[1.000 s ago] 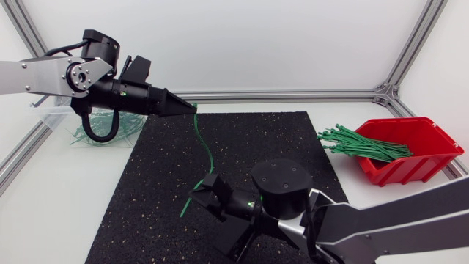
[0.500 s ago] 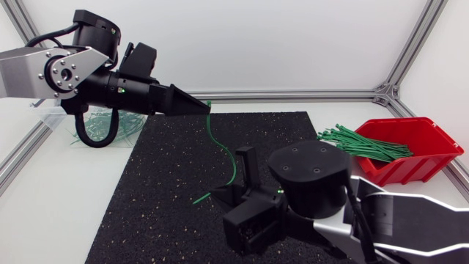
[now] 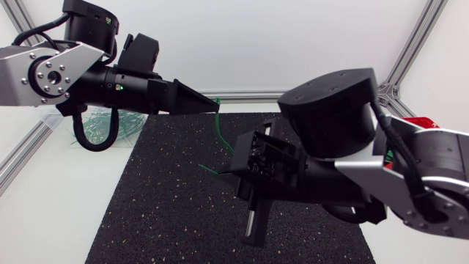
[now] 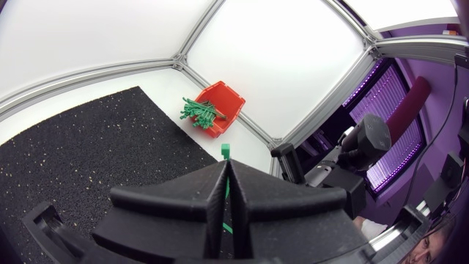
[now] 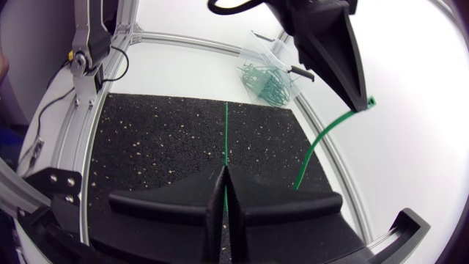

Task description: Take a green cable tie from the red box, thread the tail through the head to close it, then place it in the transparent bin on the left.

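Above the black mat (image 3: 146, 213), the green cable tie (image 3: 219, 132) is held bowed at both ends: left jaws pinch it just behind its head (image 4: 225, 151), right jaws pinch near the tail (image 5: 226, 138) (tip pointing ahead, well aside of the head), so threading likely needs the tail swung toward it.

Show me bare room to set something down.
Free: the black mat's near-left corner, below the left hand, and the white table beside it, short of the transparent bin. Crowded: mid-mat, where the right hand and green cable tie meet.
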Action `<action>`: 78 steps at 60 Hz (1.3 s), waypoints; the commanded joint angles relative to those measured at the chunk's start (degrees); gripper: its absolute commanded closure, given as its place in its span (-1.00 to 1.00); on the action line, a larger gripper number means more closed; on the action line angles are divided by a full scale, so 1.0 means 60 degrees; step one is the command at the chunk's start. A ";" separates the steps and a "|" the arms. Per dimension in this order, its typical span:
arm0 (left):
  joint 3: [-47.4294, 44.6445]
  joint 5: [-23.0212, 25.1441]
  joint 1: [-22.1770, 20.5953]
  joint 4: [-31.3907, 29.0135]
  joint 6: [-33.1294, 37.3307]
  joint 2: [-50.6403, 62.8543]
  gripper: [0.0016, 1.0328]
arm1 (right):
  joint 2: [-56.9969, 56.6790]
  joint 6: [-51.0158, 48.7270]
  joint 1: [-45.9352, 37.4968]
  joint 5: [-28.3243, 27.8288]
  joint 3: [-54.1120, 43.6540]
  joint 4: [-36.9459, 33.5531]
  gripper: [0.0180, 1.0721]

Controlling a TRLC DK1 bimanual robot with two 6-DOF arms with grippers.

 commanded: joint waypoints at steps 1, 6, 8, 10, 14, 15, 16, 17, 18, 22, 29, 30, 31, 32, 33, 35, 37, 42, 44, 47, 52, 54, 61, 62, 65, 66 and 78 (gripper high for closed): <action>-0.0298 0.0089 -0.0114 0.0074 -0.0259 -0.0300 0.93 | 0.0028 0.1612 -0.0123 -0.0266 0.0599 -0.0598 0.90; -0.0342 0.0089 -0.0129 0.0191 -0.0361 -0.0432 0.93 | -0.0045 0.2593 -0.0255 -0.0867 0.1156 -0.1389 0.90; -0.0372 0.0089 -0.0129 0.0265 -0.0405 -0.0461 0.93 | -0.0075 0.2784 -0.0387 -0.1233 0.1390 -0.1711 0.90; -0.0372 0.0089 -0.0129 0.0338 -0.0493 -0.0520 0.93 | -0.0133 0.3223 -0.0533 -0.1409 0.1654 -0.1931 0.90; -0.0460 0.0104 -0.0129 0.0558 -0.0698 -0.0637 0.93 | -0.0250 0.3648 -0.0753 -0.1687 0.2079 -0.2282 0.90; -0.0503 0.0089 -0.0129 0.0660 -0.0771 -0.0696 0.93 | -0.0236 0.3751 -0.0826 -0.1760 0.2255 -0.2487 0.90; -0.0547 0.0104 -0.0114 0.0748 -0.0859 -0.0754 0.93 | -0.0221 0.3780 -0.0870 -0.1819 0.2372 -0.2678 0.90; -0.0591 0.0104 -0.0114 0.0851 -0.0932 -0.0783 0.93 | -0.0236 0.3794 -0.0914 -0.1936 0.2504 -0.2853 0.90; -0.0665 0.0104 -0.0114 0.1070 -0.1108 -0.0857 0.93 | -0.0265 0.3853 -0.0914 -0.1980 0.2577 -0.2912 0.90; -0.0884 0.0104 -0.0100 0.1700 -0.1679 -0.1047 0.93 | -0.0602 0.4293 -0.0914 -0.2053 0.2782 -0.2883 0.90; -0.1294 0.0104 -0.0129 0.2901 -0.2734 -0.1355 0.93 | -0.0748 0.4908 -0.0914 -0.2259 0.3192 -0.3176 0.90; -0.1353 0.0118 -0.0129 0.3019 -0.2851 -0.1399 0.93 | -0.0763 0.5040 -0.0929 -0.2317 0.3265 -0.3249 0.90; -0.1353 0.0133 -0.0144 0.3048 -0.2895 -0.1413 0.93 | -0.0763 0.5084 -0.0929 -0.2390 0.3309 -0.3293 0.90; -0.1382 0.0147 -0.0188 0.3077 -0.2954 -0.1443 0.93 | -0.0748 0.5201 -0.0929 -0.2551 0.3397 -0.3410 0.90; -0.1397 0.0162 -0.0232 0.3077 -0.2983 -0.1487 0.93 | -0.0734 0.5274 -0.0972 -0.2698 0.3470 -0.3498 0.90; -0.1441 0.0162 -0.0320 0.3092 -0.3012 -0.1545 0.93 | -0.0704 0.5464 -0.1060 -0.2815 0.3588 -0.3615 0.90; -0.1456 0.0162 -0.0363 0.3107 -0.3056 -0.1633 0.93 | -0.0661 0.5684 -0.1148 -0.3020 0.3705 -0.3776 0.90; -0.1500 0.0162 -0.0393 0.3194 -0.3188 -0.1765 0.93 | -0.0455 0.5757 -0.1324 -0.3592 0.3998 -0.4333 0.90; -0.1514 0.0162 -0.0407 0.3326 -0.3320 -0.1780 0.93 | -0.0441 0.5743 -0.1485 -0.3782 0.4056 -0.4421 0.90; -0.1587 0.0191 -0.0407 0.3443 -0.3452 -0.1794 0.93 | -0.0441 0.5757 -0.1485 -0.4221 0.4174 -0.4714 0.90; -0.1690 0.0250 -0.0422 0.3561 -0.3511 -0.1882 0.93 | -0.0280 0.5743 -0.1558 -0.4837 0.4496 -0.5402 0.90; -0.1734 0.0265 -0.0437 0.3648 -0.3584 -0.1897 0.93 | -0.0250 0.5743 -0.1471 -0.4939 0.4569 -0.5651 0.90; -0.1822 0.0426 -0.0466 0.4044 -0.3891 -0.1999 0.93 | -0.0031 0.5757 -0.1471 -0.5349 0.4847 -0.6047 0.90; -0.1822 0.0440 -0.0481 0.4073 -0.3906 -0.2014 0.93 | -0.0031 0.5772 -0.1485 -0.5320 0.4877 -0.6018 0.90; -0.1836 0.0440 -0.0495 0.4088 -0.3921 -0.2029 0.93 | 0.0043 0.5889 -0.1514 -0.5320 0.5038 -0.6076 0.90; -0.1851 0.0455 -0.0495 0.4103 -0.3921 -0.2029 0.93 | 0.0057 0.5889 -0.1500 -0.5335 0.5082 -0.6120 0.90; -0.1924 0.0455 -0.0510 0.4190 -0.3921 -0.2175 0.93 | 0.0233 0.6255 -0.1236 -0.5730 0.5419 -0.6325 0.90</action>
